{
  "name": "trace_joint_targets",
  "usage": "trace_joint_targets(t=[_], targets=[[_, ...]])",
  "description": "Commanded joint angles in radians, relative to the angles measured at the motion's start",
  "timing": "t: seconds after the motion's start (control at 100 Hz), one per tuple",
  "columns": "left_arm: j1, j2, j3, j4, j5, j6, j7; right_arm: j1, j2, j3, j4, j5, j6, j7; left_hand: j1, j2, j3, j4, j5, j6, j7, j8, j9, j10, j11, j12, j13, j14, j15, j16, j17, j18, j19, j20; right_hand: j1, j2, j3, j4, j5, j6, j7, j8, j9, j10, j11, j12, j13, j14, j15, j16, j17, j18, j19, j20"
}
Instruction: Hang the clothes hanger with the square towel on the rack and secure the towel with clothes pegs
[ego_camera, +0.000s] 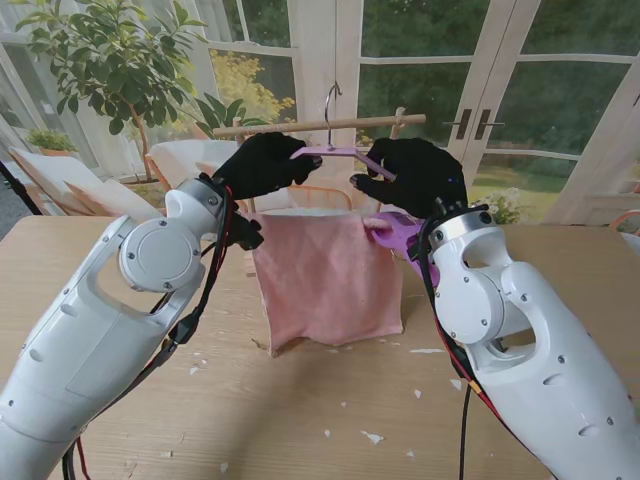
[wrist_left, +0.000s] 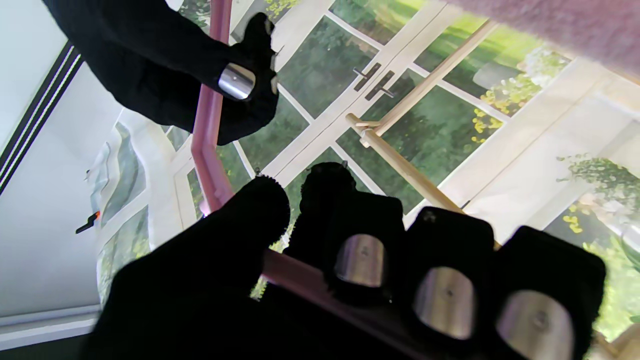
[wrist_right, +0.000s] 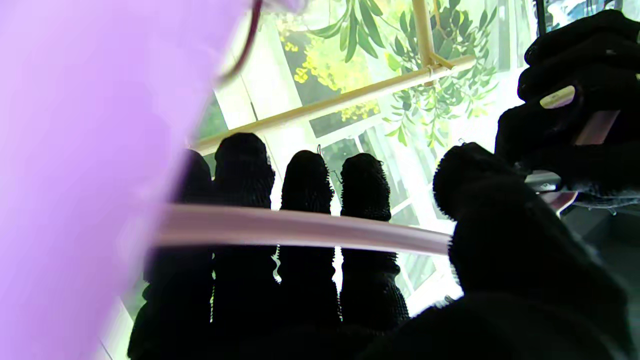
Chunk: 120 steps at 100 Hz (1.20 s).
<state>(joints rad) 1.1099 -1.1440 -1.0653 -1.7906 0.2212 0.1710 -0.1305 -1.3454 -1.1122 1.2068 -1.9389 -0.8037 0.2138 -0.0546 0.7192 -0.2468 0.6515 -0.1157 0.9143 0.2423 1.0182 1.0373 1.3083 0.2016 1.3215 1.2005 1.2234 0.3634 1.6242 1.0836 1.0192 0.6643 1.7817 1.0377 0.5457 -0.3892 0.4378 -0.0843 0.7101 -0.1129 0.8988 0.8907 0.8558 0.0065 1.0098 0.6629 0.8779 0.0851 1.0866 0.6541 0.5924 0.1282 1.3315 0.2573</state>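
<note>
- While both my arms were raised over the table (ego_camera: 320, 420), I had the purple clothes hanger (ego_camera: 335, 152) in my hands at its two shoulders, its metal hook (ego_camera: 329, 105) reaching up past the wooden rack bar (ego_camera: 318, 125); whether the hook actually sat on the bar, I could not tell.
- My left hand (ego_camera: 262, 165) was clenched around the hanger's left shoulder; in the left wrist view the thumb (wrist_left: 235, 225) and the curled fingers (wrist_left: 445, 280) pinched the pink-purple bar (wrist_left: 295, 272) between them.
- My right hand (ego_camera: 415, 172) was closing around the right shoulder; the right wrist view showed four fingers (wrist_right: 305, 200) behind the pale hanger arm (wrist_right: 300, 227) and the thumb in front of it.
- The pink square towel (ego_camera: 325, 280) hung in front of me between the two forearms, its lower edge touching or just over the tabletop, its top edge visible below my hands.
- A purple piece (ego_camera: 398, 235) showed just beside the towel's right edge, near my right wrist; I could not make out what it was.
- Small white scraps (ego_camera: 371, 437) lay scattered on the table nearer to me.
- Clothes pegs I could not make out anywhere.
</note>
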Motion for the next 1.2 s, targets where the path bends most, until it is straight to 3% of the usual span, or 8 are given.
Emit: trace_joint_targets(t=[0.0,0.16,0.36,0.47,0.61,0.82,1.02,1.19], targets=[[-0.006,-0.007,0.004,-0.001,0.013,0.008,-0.006,-0.008,-0.01,-0.003,-0.005,0.005,0.012,0.024,-0.037,0.019,0.009,0.004,0.03,0.011,0.008,0.0,0.017,0.015,0.007,0.024,0.032,0.022,0.016,0.024,0.015,0.034,0.138,0.009,0.007,0.053,-0.019,0.027,0.03,-0.04,0.045,0.029,0.023,-0.016,0.054,0.048,0.014,0.028,0.08,0.04,0.01,-0.003,0.094,0.539],[-0.014,-0.007,0.011,0.011,0.04,-0.001,0.0,-0.018,0.005,0.018,-0.047,0.031,0.029,0.124,-0.038,0.018,0.007,0.004,0.031,0.007,0.01,0.0,0.017,0.015,0.007,0.025,0.032,0.022,0.015,0.027,0.015,0.034,0.137,0.012,-0.035,0.063,0.025,0.044,0.018,-0.016,-0.032,-0.03,0.0,0.004,-0.033,0.029,-0.021,0.048,0.025,0.008,-0.022,0.003,0.072,0.53],[-0.018,-0.007,0.013,0.025,0.049,-0.017,0.006,-0.02,0.014,0.031,-0.07,0.033,0.042,0.18,-0.038,0.012,0.01,0.003,0.025,0.006,0.005,-0.003,0.004,0.022,-0.004,0.025,0.015,0.027,-0.001,0.034,-0.014,0.034,0.12,0.019,-0.003,0.04,0.04,0.033,0.045,-0.044,0.056,0.043,0.04,0.006,0.117,0.135,0.052,0.028,0.263,0.105,0.072,-0.053,0.285,0.605],[-0.017,-0.008,0.016,0.026,0.052,-0.014,0.009,-0.013,0.009,0.02,-0.063,0.062,0.054,0.163,-0.032,0.006,0.009,-0.008,0.015,0.005,0.0,-0.014,-0.013,0.031,-0.018,0.023,-0.008,0.034,-0.022,0.047,-0.05,0.034,0.096,0.037,0.003,0.065,0.027,0.04,0.105,-0.066,0.153,0.143,0.091,0.0,0.225,0.222,0.119,0.004,0.423,0.163,0.164,-0.093,0.459,0.632],[-0.014,-0.013,0.022,0.023,0.045,0.004,0.021,-0.005,0.0,0.001,-0.044,0.093,0.061,0.131,-0.017,0.005,-0.006,-0.021,-0.008,0.008,0.003,-0.041,-0.034,0.039,-0.037,0.013,-0.036,0.047,-0.056,0.064,-0.094,0.034,0.052,0.081,-0.056,0.121,0.025,0.073,0.189,-0.075,0.215,0.26,0.155,-0.016,0.293,0.293,0.191,-0.014,0.497,0.205,0.249,-0.114,0.58,0.593],[-0.015,-0.012,0.03,0.012,0.059,0.053,0.016,-0.001,-0.006,-0.014,-0.027,0.119,0.051,0.107,-0.011,0.012,-0.018,-0.014,-0.005,0.013,0.01,-0.051,-0.03,0.034,-0.03,0.006,-0.024,0.044,-0.051,0.064,-0.079,0.034,0.055,0.091,-0.219,0.123,0.07,0.059,0.149,-0.05,0.139,0.236,0.125,0.023,0.266,0.282,0.182,0.005,0.494,0.216,0.282,-0.119,0.606,0.581],[-0.016,-0.013,0.036,0.012,0.06,0.06,0.017,0.009,-0.012,-0.021,-0.008,0.154,0.017,0.081,-0.004,0.01,-0.025,-0.016,-0.01,0.014,0.007,-0.057,-0.034,0.035,-0.032,0.002,-0.029,0.045,-0.055,0.062,-0.084,0.034,0.051,0.093,-0.379,0.093,0.131,0.027,0.102,-0.072,0.089,0.211,0.121,-0.003,0.283,0.288,0.214,-0.005,0.522,0.238,0.374,-0.159,0.673,0.555],[-0.019,-0.013,0.04,0.011,0.062,0.064,0.017,0.018,-0.025,-0.034,0.022,0.167,-0.01,0.019,-0.002,0.01,-0.032,-0.019,-0.02,0.012,0.006,-0.061,-0.042,0.033,-0.036,0.0,-0.036,0.044,-0.059,0.062,-0.09,0.034,0.046,0.094,-0.319,0.167,0.062,0.023,0.224,-0.144,0.207,0.296,0.251,-0.062,0.346,0.332,0.349,-0.066,0.622,0.209,0.545,-0.205,0.762,0.491]])
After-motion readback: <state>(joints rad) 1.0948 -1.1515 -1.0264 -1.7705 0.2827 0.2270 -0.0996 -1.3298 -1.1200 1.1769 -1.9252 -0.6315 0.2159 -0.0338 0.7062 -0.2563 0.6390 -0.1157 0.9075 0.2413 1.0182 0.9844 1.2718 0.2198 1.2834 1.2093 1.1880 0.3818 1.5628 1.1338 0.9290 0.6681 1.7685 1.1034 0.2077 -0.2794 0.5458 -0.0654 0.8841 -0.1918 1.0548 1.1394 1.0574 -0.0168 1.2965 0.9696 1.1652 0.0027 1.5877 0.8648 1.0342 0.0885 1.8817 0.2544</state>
